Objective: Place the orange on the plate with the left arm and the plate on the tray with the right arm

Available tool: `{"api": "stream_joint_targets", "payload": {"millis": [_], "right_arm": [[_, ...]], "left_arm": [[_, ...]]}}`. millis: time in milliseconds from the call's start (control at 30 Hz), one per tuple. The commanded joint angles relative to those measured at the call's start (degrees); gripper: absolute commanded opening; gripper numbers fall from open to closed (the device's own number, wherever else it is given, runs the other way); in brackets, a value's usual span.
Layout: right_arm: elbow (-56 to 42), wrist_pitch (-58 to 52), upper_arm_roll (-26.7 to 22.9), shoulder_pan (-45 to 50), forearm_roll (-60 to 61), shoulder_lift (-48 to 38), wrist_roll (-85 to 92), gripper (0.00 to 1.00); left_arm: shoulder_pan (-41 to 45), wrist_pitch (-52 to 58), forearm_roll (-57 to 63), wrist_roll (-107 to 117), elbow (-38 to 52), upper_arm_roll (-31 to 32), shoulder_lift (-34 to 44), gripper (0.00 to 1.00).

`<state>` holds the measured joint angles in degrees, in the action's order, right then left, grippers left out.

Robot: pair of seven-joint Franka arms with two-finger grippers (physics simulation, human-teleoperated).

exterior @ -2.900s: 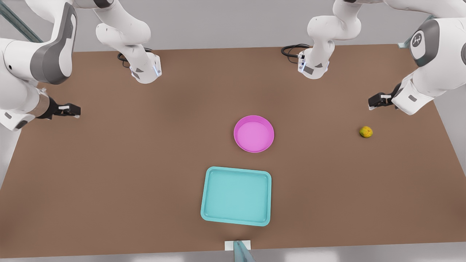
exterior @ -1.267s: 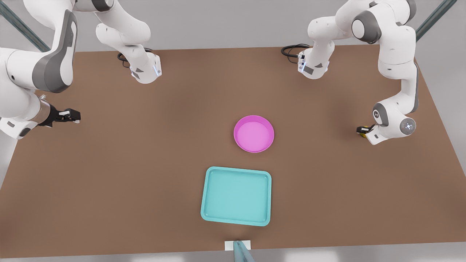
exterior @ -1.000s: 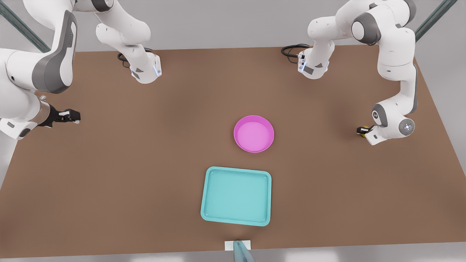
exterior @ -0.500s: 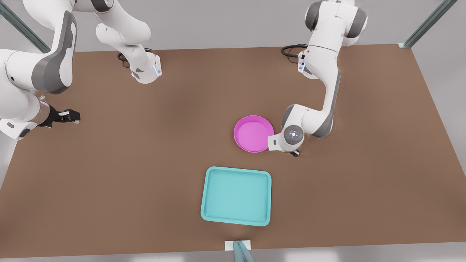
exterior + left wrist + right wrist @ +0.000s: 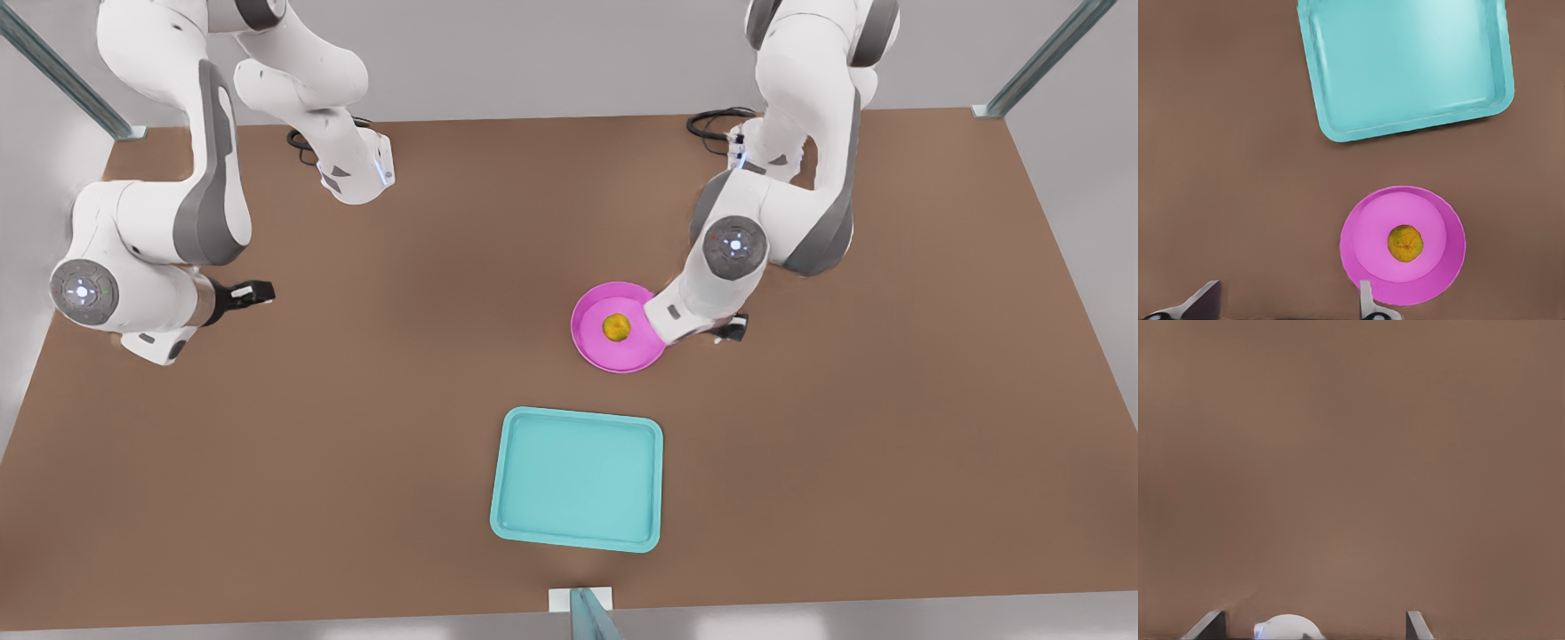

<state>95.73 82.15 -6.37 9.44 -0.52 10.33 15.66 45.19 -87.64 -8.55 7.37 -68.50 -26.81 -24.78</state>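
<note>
The orange (image 5: 617,328) is being carried by the plate (image 5: 594,348), sitting near the middle of the pink dish with a band of bare pink showing all round it, and it is being touched by neither gripper; in the left wrist view the orange (image 5: 1405,243) is seen in the plate (image 5: 1445,279) with its mottled green-yellow skin facing up. No writing, brand or label is being shown on the fruit, the plate, the tray or the arms; only small glowing dots are being displayed on the round wrist caps. The left gripper (image 5: 1285,303) is being held above the plate's edge on the front view's right, its two fingertips (image 5: 1365,301) spread wide apart with nothing between them, and both fingers are being cut off by the picture's edge. In the front view this gripper is being hidden by its own white wrist, which is also covering part of the plate's rim. The tray (image 5: 575,544) is lying apart from the plate, nearer the table's front edge, with bare brown table (image 5: 356,444) all around it; the whole top edge of the tray (image 5: 1331,127) is being cropped in the left wrist view. The right gripper (image 5: 1313,623) is being held over bare table at the front view's left, well apart from everything, its fingers spread and holding nothing, while that arm is moving in towards the plate.
</note>
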Motion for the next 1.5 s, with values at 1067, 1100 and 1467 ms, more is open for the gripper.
{"api": "stream_joint_targets", "payload": {"millis": [1067,1100,1467], "right_arm": [[10.9,73.0,9.0,34.9,51.1,25.1,-35.4,1.0],[10.9,72.0,9.0,34.9,51.1,25.2,-32.7,1.0],[6.9,69.7,9.1,35.8,51.2,29.8,-27.1,1.0]], "left_arm": [[-40.3,15.8,12.6,-3.2,-9.5,31.0,20.0,1.0],[-40.3,15.8,12.5,-3.2,-9.5,31.0,20.0,1.0],[-40.4,15.7,12.4,-2.7,-9.5,31.1,19.9,1.0]]}}
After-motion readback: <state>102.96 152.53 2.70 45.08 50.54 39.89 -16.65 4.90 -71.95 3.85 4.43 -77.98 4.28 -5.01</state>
